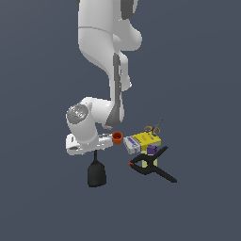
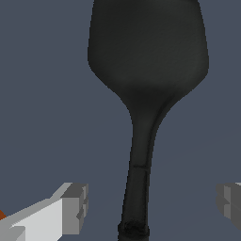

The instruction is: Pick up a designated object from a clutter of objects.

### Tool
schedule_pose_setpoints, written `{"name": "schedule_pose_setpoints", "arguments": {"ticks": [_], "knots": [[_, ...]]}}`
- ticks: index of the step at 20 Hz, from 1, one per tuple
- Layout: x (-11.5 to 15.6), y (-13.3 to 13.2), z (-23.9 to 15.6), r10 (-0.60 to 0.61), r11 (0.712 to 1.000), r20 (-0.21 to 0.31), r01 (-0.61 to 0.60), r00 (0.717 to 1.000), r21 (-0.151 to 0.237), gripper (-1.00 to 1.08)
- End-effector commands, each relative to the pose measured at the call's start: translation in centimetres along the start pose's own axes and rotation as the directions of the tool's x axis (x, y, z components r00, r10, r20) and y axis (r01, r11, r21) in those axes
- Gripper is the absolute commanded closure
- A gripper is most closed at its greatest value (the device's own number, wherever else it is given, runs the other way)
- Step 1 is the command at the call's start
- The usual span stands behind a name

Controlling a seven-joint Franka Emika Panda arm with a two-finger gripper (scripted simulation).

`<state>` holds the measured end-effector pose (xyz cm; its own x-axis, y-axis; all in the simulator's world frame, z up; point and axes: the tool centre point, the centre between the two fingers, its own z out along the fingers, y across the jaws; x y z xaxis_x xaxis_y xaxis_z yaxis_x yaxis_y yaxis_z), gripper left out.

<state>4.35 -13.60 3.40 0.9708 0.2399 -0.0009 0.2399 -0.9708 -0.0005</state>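
The designated object, an all-black spatula (image 1: 96,174), lies flat at the exterior view's left of the clutter of objects, and its broad blade (image 2: 148,47) fills much of the wrist view. Its thin handle (image 2: 138,183) runs between my two fingers (image 2: 75,207). My gripper (image 2: 153,203) is open, with a wide gap on either side of the handle and no contact. In the exterior view the gripper (image 1: 92,149) hangs over the handle end, its fingertips hidden under the white hand.
Toward the exterior view's right of the hand stands a tiny orange cup (image 1: 117,137). Beyond it lie a yellow-and-white box (image 1: 142,141), scissors (image 1: 154,128), a purple block (image 1: 151,149) and a black clamp with orange tips (image 1: 153,167).
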Motion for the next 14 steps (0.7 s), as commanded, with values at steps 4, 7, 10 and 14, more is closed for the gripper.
{"name": "schedule_pose_setpoints", "arguments": {"ticks": [4,7,10,14], "knots": [[0.06,0.04,1.60,-0.001,1.000,-0.001,0.001,1.000,0.000,-0.92],[0.09,0.06,1.70,-0.001,1.000,-0.001,0.001,1.000,0.000,1.08],[0.09,0.06,1.70,-0.001,1.000,-0.001,0.001,1.000,0.000,1.08],[0.09,0.06,1.70,-0.001,1.000,-0.001,0.001,1.000,0.000,1.08]]}}
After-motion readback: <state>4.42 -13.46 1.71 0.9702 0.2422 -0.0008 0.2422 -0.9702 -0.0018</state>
